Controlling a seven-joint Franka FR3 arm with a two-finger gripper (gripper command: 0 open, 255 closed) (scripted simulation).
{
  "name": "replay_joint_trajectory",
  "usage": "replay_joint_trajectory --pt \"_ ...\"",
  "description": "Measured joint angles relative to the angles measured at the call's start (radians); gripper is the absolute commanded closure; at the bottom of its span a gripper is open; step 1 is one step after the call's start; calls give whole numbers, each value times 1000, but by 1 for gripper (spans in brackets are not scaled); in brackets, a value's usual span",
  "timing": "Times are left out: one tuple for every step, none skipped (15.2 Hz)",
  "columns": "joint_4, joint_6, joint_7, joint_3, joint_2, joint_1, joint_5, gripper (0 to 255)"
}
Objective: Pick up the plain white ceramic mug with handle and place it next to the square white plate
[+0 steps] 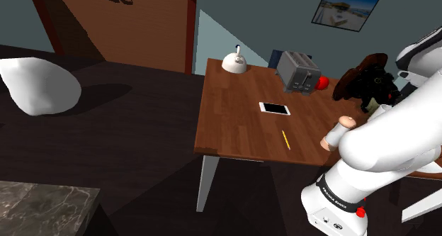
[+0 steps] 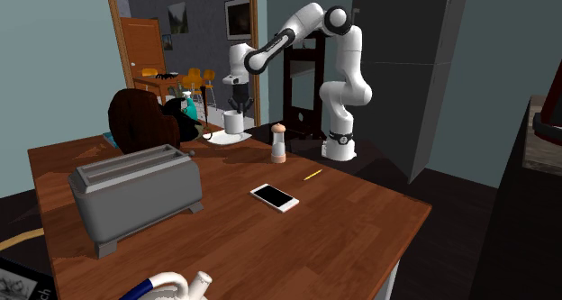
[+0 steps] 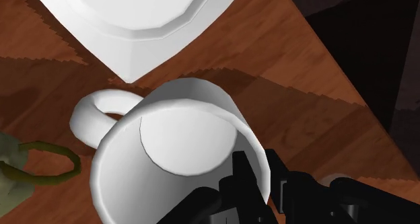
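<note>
Now pinches the white mug (image 3: 182,138) by its rim wall with the gripper (image 3: 262,179) nearly closed, one finger inside, just beside a corner of the square white plate (image 3: 134,14). Risks a slip from so thin a hold, or a knock against the olive-green loop (image 3: 71,161) nearby. Leaves scant room toward the edge of the wooden table (image 3: 316,122).

Table (image 2: 342,226): reddish-brown wood, grain showing, faint sheen. Mug (image 3: 182,142) on table: plain white, smooth, matt. Plate (image 3: 134,14) on table: white, smooth, soft sheen. Toaster (image 2: 135,195) on table: grey, dull, probably metal. Phone (image 2: 275,197) on table: smooth black face, white border. Gripper (image 3: 262,182): black, matt. Counter (image 1: 42,206) off table: veined grey stone.
</note>
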Motion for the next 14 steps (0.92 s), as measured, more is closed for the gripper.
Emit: replay_joint_trajectory --pt "-6 14 -10 -4 13 1 13 255" --pt "-15 27 -15 -5 22 3 23 255" --pt "-23 42 -25 -8 34 3 36 255" --pt "-27 56 -40 -11 53 4 56 255" --pt "-31 70 -56 -12 74 5 79 255" --pt "-35 81 -69 -14 87 3 95 255" --pt "-37 95 -88 -12 111 1 122 255" --pt "-48 110 -96 -11 120 -1 134 255" --pt "-52 123 -111 -8 138 -5 155 255" --pt "-56 135 -128 -3 156 -10 179 255" --pt "-60 147 -144 2 173 -15 201 255" --pt "-64 159 -157 9 188 -20 221 255" --pt "-65 170 -176 18 209 -30 247 255" --pt "-67 179 -189 27 225 -37 268 255"
